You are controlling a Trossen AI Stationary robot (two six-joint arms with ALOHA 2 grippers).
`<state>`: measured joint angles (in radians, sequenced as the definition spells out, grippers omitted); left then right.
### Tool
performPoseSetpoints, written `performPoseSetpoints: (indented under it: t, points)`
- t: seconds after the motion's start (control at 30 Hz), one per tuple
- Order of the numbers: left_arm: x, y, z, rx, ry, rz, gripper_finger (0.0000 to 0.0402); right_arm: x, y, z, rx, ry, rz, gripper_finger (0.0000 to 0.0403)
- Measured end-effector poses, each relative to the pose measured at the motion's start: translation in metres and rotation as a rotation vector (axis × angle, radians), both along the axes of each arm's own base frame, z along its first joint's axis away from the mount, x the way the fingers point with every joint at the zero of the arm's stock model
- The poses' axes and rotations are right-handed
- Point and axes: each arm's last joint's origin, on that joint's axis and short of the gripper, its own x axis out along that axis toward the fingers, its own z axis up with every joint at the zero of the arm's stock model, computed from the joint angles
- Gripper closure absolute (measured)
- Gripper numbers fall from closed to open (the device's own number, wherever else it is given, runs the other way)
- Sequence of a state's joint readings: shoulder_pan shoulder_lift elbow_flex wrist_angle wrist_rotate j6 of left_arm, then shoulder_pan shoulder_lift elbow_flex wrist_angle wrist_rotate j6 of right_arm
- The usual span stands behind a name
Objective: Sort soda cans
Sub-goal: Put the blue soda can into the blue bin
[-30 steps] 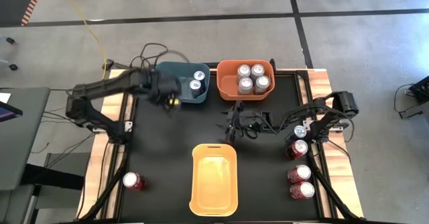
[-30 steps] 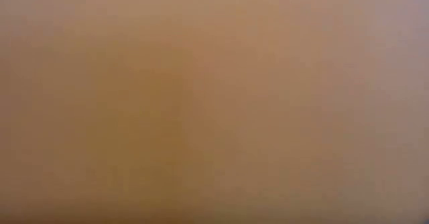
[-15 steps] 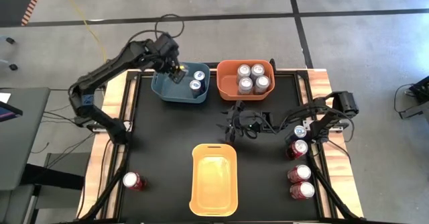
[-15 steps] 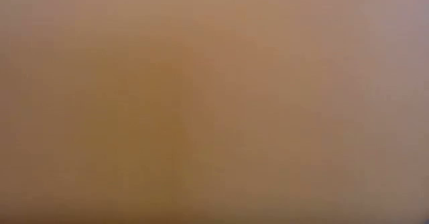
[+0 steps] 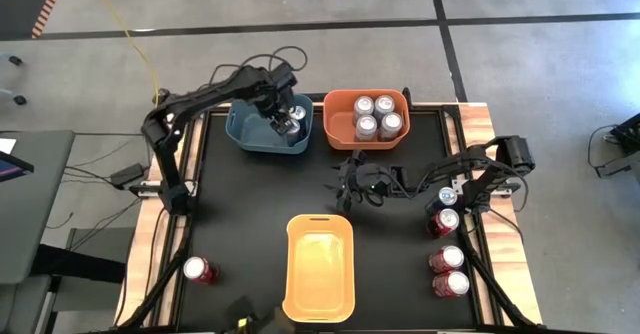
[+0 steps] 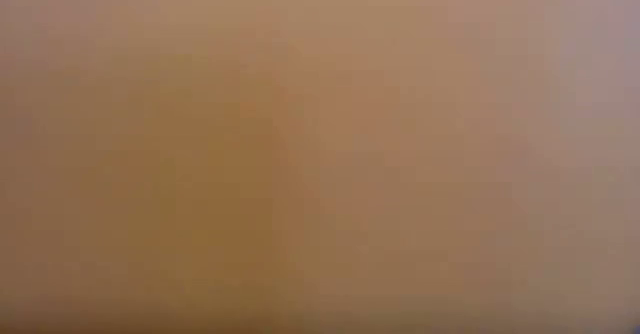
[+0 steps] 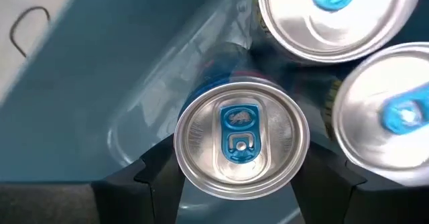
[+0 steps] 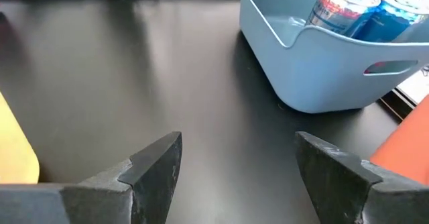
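Note:
My left gripper (image 5: 284,122) hangs over the blue bin (image 5: 250,129) at the table's far side, shut on a soda can (image 7: 240,140) with a silver top and a blue tab. Two more blue-tabbed cans (image 7: 322,16) (image 7: 395,110) stand in the bin right beside it. My right gripper (image 5: 343,189) waits open above the middle of the table, with nothing between its fingers (image 8: 157,163). Several silver cans (image 5: 374,116) stand in the orange bin (image 5: 340,124). Red cans stand on the table at the near left (image 5: 199,270) and along the right edge (image 5: 446,259). The low view shows only a brown blur. My left gripper pinches the can between its two fingers (image 7: 157,177), one on each side of the body just below the top rim (image 7: 184,160). The fingers come from above, pointing down. The can is upright inside the blue bin; its own top hides whether its base rests on the bin's floor.
An empty yellow bin (image 5: 320,267) stands at the near middle of the black mat. The blue and orange bins sit side by side at the far edge. Wooden rails run along the table's left and right sides (image 5: 180,224).
My left gripper has swung from the blue bin's left end over its far rim toward the table's right. It has come down inside the bin next to the two cans there, rolling as it went. The can has stayed in its fingers.

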<state>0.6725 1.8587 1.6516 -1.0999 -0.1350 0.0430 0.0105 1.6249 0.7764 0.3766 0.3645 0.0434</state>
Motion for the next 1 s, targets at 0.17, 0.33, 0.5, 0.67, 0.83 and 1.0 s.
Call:
performPoseSetpoints:
  t: [0.17,0.33,0.5,0.67,0.83,1.0]
  points:
    - [0.004,0.01,-0.009,0.01,-0.012,0.01,0.0183,-0.001,0.0,-0.002,-0.002,0.021,0.001,0.0097]
    - [0.001,0.016,-0.006,-0.014,-0.048,0.066,0.0153,-0.004,0.0,-0.007,-0.013,0.039,0.006,0.0097]
    - [0.002,0.018,-0.002,-0.02,-0.058,0.062,0.0122,-0.006,-0.002,-0.009,-0.013,0.044,0.001,0.0097]
    - [0.003,0.019,0.007,-0.014,-0.091,0.106,0.0106,-0.007,-0.002,-0.011,-0.015,0.062,0.001,0.0097]
    - [0.004,0.019,0.01,-0.008,-0.099,0.111,0.0095,-0.007,-0.002,-0.011,-0.015,0.063,0.002,0.0097]
    - [0.004,0.019,0.01,-0.006,-0.097,0.105,0.0087,-0.009,-0.001,-0.014,0.021,0.091,0.011,0.0097]
